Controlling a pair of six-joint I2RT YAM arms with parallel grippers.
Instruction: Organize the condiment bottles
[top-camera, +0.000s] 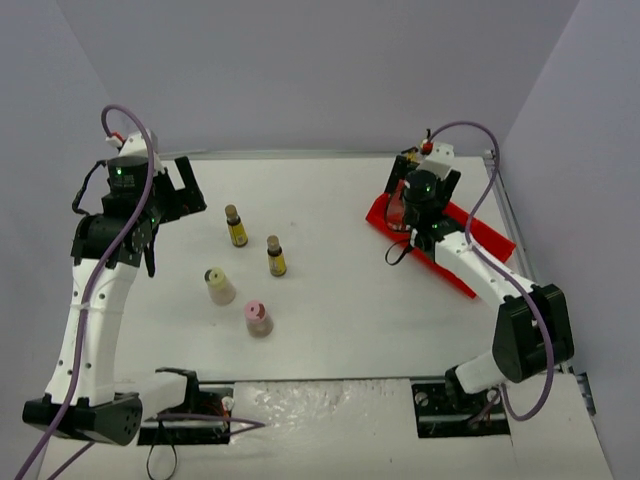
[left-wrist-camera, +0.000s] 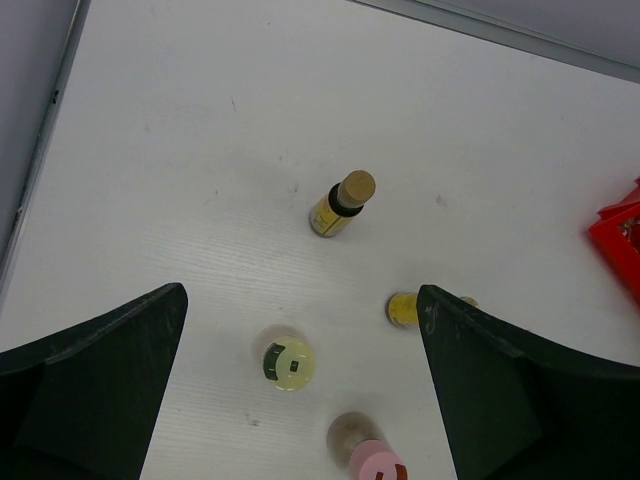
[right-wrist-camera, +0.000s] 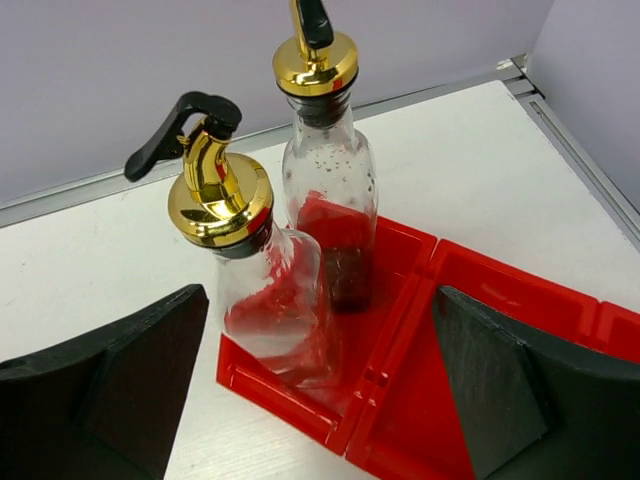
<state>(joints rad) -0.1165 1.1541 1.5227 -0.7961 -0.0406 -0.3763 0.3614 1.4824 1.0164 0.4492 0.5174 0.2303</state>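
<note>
I see left jaws spread wide above the bench (top-camera: 340, 330), gripping nothing. Four small bottles stand upright and loose on the bench left of centre: two amber bottles (top-camera: 236, 226) (top-camera: 276, 256), then the cream bottle (top-camera: 219, 287) and the pink bottle (top-camera: 258, 319) nearer the arm bases, all apart from each other. Right jaws are also wide open at the far right, facing two glass bottles (right-wrist-camera: 265, 290) (right-wrist-camera: 330, 190) and not touching them. Both are upright in the end compartment of the tray (right-wrist-camera: 500, 300), just beside each other.
</note>
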